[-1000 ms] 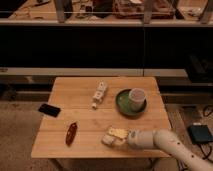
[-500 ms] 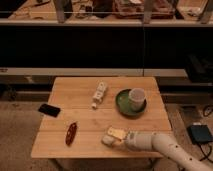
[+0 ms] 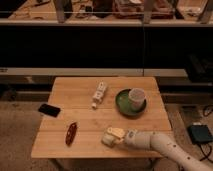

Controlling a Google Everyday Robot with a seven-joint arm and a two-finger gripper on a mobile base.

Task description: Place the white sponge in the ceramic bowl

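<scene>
The white sponge (image 3: 113,136) is a small off-white block near the front edge of the wooden table (image 3: 75,90), right of middle. My gripper (image 3: 120,139) comes in from the lower right on a white arm and sits right at the sponge's right side. The ceramic bowl (image 3: 124,106) is a dark green shallow dish at the table's right, behind the sponge, with a white cup (image 3: 136,98) standing in it.
A narrow white bar (image 3: 99,94) lies at the table's middle back. A black phone (image 3: 49,109) lies at the left edge. A dark red oblong object (image 3: 71,133) lies front left. A dark box (image 3: 201,134) sits on the floor at right.
The arm has shifted slightly left, bringing the gripper closer against the sponge. The sponge, bowl and other objects stay where they were.
</scene>
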